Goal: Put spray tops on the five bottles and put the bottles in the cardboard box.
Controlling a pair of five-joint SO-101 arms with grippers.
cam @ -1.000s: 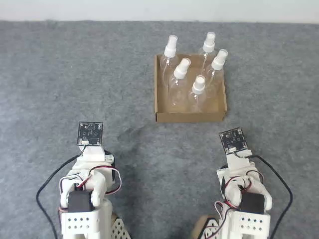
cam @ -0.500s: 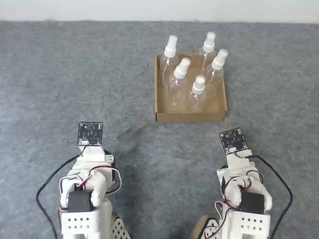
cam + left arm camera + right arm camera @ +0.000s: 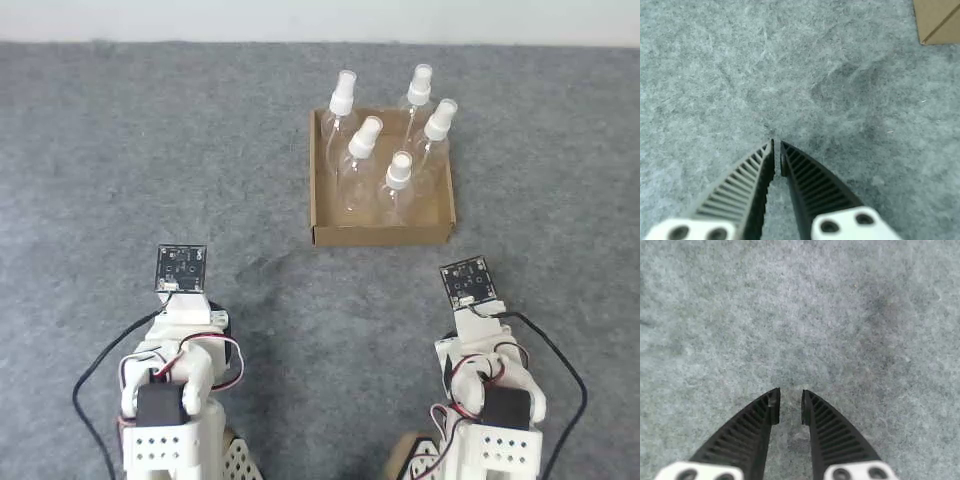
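Note:
The cardboard box (image 3: 381,234) stands on the grey carpet right of centre, toward the far side. Five clear bottles stand upright in it, each with a white spray top: two at the back (image 3: 343,93) (image 3: 420,80), one at the right (image 3: 440,117), one in the middle (image 3: 365,137) and one at the front (image 3: 399,170). Both arms are folded back at the near edge, well short of the box. My left gripper (image 3: 777,145) is shut and empty just above the carpet. My right gripper (image 3: 789,394) has a narrow gap between its fingertips and holds nothing.
Grey carpet (image 3: 150,150) covers the whole table. A corner of the box (image 3: 940,20) shows in the left wrist view. The left arm's base (image 3: 165,440) and the right arm's base (image 3: 490,440) sit at the near edge, with cables looping beside them.

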